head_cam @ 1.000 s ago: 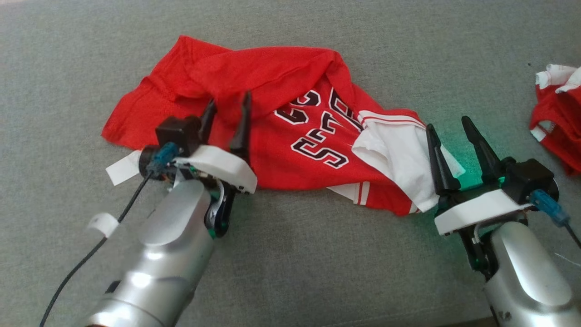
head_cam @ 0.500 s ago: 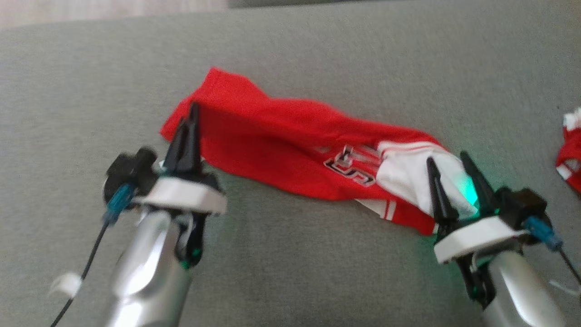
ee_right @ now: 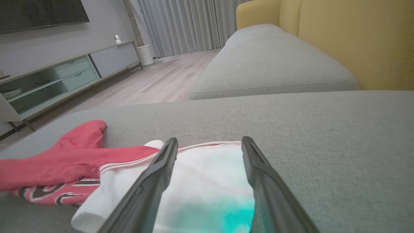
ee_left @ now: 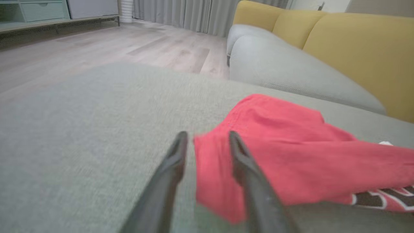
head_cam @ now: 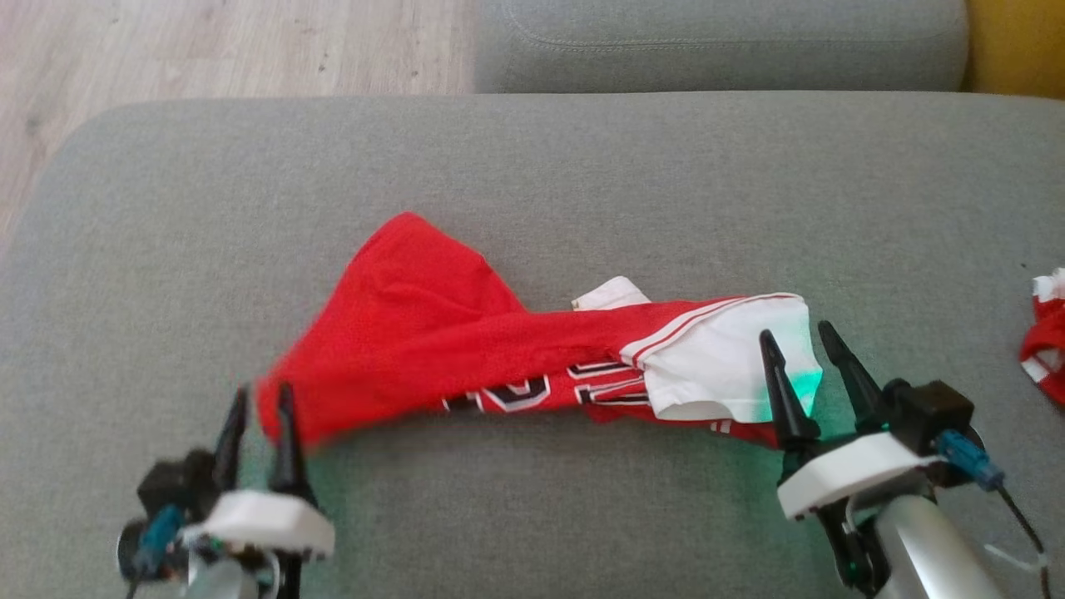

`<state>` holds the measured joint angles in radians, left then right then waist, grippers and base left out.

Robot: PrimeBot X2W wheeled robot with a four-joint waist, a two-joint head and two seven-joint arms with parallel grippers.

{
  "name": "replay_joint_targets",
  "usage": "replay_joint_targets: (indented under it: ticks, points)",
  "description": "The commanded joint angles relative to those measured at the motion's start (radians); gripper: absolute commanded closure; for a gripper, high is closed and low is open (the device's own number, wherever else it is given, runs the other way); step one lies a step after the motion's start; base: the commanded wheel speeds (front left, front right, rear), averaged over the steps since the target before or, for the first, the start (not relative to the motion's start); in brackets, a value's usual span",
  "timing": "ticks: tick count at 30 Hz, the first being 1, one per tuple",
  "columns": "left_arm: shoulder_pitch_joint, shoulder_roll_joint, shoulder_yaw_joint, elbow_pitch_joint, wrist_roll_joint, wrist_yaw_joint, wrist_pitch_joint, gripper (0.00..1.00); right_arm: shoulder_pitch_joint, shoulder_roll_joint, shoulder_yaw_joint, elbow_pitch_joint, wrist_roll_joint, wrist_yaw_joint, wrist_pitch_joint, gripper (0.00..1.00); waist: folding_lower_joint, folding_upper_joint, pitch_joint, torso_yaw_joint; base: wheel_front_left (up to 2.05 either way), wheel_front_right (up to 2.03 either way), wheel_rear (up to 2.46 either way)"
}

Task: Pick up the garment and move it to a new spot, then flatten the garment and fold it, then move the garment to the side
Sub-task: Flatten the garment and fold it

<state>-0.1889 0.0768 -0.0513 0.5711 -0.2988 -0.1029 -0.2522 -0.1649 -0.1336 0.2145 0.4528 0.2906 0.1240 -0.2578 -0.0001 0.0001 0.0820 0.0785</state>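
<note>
Garment (head_cam: 433,349) | red, white right end, bunched lengthwise | left end possibly lifted

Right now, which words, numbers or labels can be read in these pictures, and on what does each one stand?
On the red garment: black lettering with a white outline, creased and half hidden under a fold, not readable.
No other word, number, brand or label can be read in any view.

The garment (head_cam: 466,349) is red, with a white sleeve. It lies crumpled in a long band across the grey cushion's (head_cam: 582,166) middle
</note>
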Motion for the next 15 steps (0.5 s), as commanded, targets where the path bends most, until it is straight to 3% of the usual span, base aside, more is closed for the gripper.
replay_joint_targets:
  ticks: [1,8,15]
  points:
    - [0.006,0.003,0.055,-0.029,0.026,0.0,-0.01,0.0,0.013,0.007,0.009,-0.025,0.001,0.007,-0.004,0.0,0.0001,-0.0001,-0.009,-0.007,0.0,0.0,0.0]
    - [0.076,-0.016,0.093,-0.121,0.128,0.02,-0.01,0.0,0.032,0.035,-0.064,-0.051,-0.04,0.007,-0.004,0.0,0.0001,-0.0001,-0.035,-0.023,0.0,0.0,0.0]
    - [0.125,-0.024,0.08,-0.159,0.158,0.03,-0.01,0.0,0.059,0.069,-0.106,-0.068,-0.084,0.007,-0.004,0.0,0.0001,-0.0001,-0.068,-0.034,0.0,0.0,0.0]
